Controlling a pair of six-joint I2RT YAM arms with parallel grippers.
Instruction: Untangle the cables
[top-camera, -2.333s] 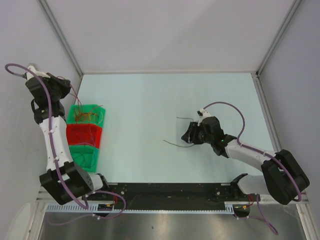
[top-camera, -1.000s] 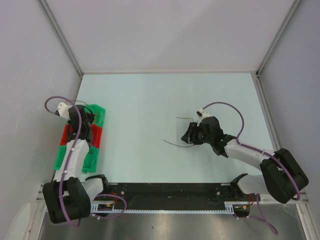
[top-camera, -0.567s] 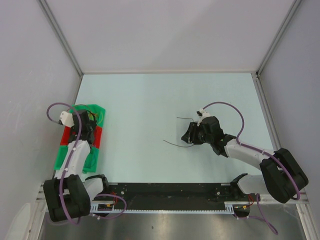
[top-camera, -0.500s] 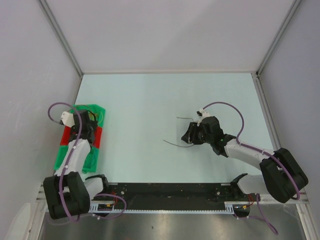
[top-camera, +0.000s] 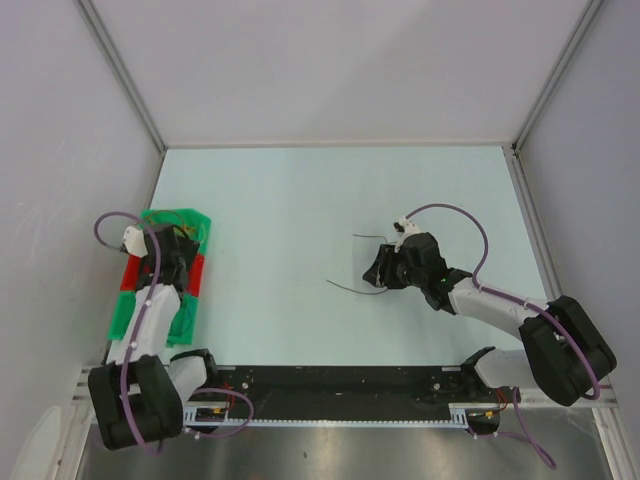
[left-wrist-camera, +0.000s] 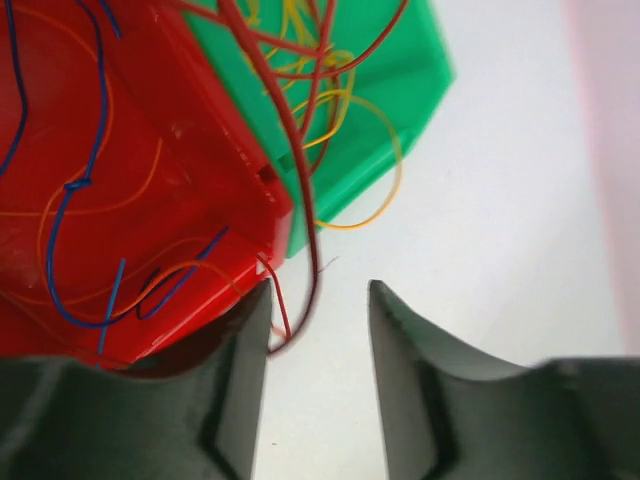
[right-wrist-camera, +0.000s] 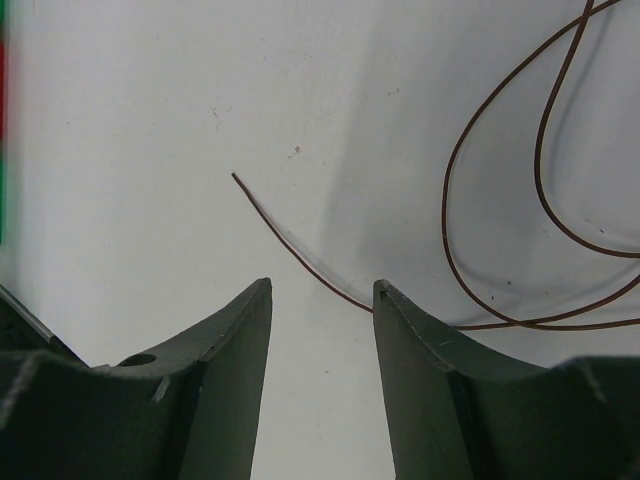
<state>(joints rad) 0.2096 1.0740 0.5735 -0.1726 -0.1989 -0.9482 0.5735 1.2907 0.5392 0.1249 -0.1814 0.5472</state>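
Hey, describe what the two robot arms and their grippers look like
Both arms have white link segments with bulky black joints, and a mauve cable loops along each. The left gripper and right gripper each end in two dark grey, matte fingers that curve to blunt tips. No markings are visible on them.

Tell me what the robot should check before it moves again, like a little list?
1. Left gripper jaws apart: ok.
2. Red wire free of the left gripper: cannot tell; it hangs between the fingers.
3. Wire over a bin: not ok; it trails past the red bin edge onto the table.
4. Right gripper open: ok.
5. Brown wire on the table gripped: not ok, only lying near the fingertips.
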